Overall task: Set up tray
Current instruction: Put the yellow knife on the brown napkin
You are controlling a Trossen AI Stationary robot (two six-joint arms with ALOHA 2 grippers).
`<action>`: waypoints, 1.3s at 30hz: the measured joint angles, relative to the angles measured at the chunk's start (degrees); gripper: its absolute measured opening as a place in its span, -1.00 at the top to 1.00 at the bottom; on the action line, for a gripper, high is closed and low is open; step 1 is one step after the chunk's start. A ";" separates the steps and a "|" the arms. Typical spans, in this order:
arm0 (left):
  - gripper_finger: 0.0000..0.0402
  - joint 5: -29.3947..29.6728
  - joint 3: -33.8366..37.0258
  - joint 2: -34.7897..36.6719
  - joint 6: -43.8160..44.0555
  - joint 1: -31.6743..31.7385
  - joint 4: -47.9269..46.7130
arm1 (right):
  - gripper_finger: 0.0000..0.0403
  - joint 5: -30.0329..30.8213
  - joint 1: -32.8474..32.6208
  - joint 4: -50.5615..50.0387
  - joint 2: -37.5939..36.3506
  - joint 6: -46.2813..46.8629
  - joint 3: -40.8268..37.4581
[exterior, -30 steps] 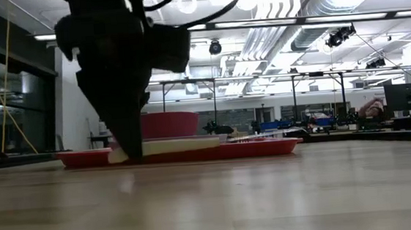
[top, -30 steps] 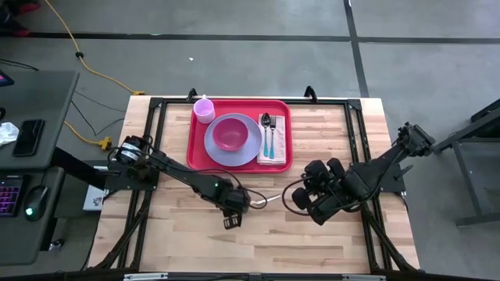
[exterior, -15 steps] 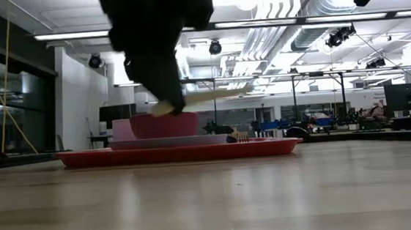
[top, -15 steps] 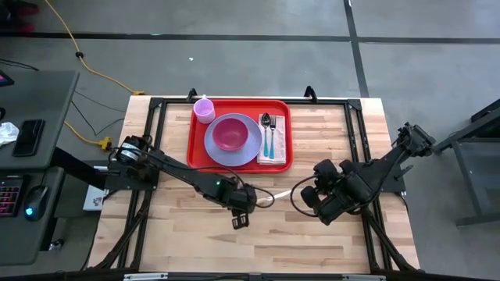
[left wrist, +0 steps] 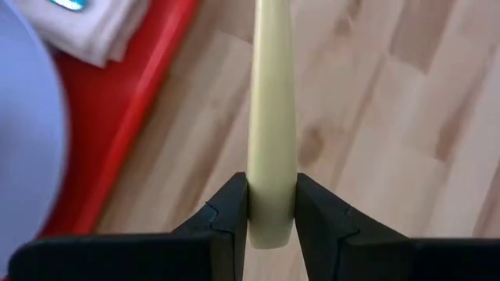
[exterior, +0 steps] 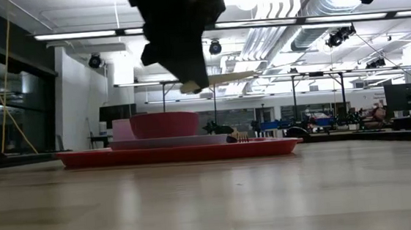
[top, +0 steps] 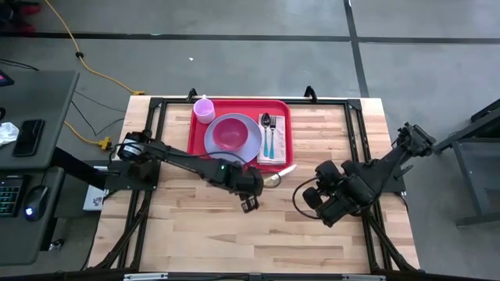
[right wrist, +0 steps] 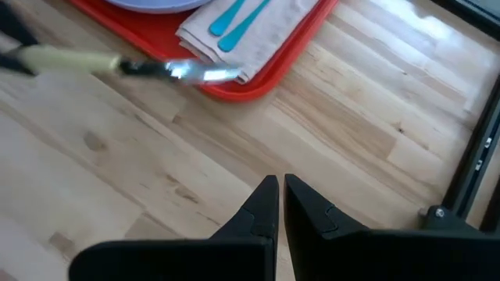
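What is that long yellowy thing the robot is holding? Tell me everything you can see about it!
It looks like a table knife: a smooth cream handle, probably plastic, a dark collar and a shiny metal blade. The left gripper pinches the handle's end between its two dark fingers, so the knife hangs in the air, lying nearly flat and touching nothing else. It hovers above the wooden table, with its blade tip reaching the near right corner of the red tray, close to the folded napkin.

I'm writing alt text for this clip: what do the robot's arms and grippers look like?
Both arms are dark, jointed links. The left gripper and right gripper each have two black, angular, tapering fingers. Black cable loops beside the right arm's wrist, and a small green light shows on the left arm.
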State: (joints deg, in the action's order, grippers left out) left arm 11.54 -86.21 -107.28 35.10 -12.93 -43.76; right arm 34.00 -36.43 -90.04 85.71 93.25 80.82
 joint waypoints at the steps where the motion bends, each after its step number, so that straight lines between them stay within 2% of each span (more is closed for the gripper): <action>1: 0.42 0.02 -0.31 0.00 0.27 0.71 0.09 | 1.00 -0.06 -0.37 0.04 -0.02 0.58 0.00; 10: 0.42 3.91 -5.35 0.07 1.42 6.26 0.59 | 1.00 -0.30 -3.29 4.24 -0.13 1.94 -1.21; 16: 0.42 4.74 -9.02 0.09 1.14 8.61 0.43 | 1.00 -3.22 -3.50 10.88 -0.13 4.33 -9.09; 20: 0.42 4.76 -10.46 0.09 0.12 9.18 0.10 | 1.00 -2.68 -3.50 20.20 -0.12 4.27 -14.95; 28: 0.42 5.05 -12.60 0.09 -0.33 9.18 -2.67 | 1.00 8.12 -1.64 42.07 -0.86 -3.07 -22.28; 33: 0.42 7.77 -13.22 2.07 -0.32 9.18 -4.79 | 1.00 16.83 0.66 57.60 -4.93 -10.09 -27.47; 36: 0.42 9.93 -13.21 4.02 -0.15 9.18 -5.24 | 1.00 23.31 1.92 72.20 -8.08 -15.96 -32.38; 39: 0.42 11.53 -13.21 6.07 0.05 9.16 -5.78 | 1.00 30.14 2.83 90.99 -10.80 -22.70 -38.48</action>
State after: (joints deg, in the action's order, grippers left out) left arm 23.07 -99.42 -101.22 35.15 -3.77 -49.54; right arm 64.15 -33.59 0.95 74.92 70.56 42.34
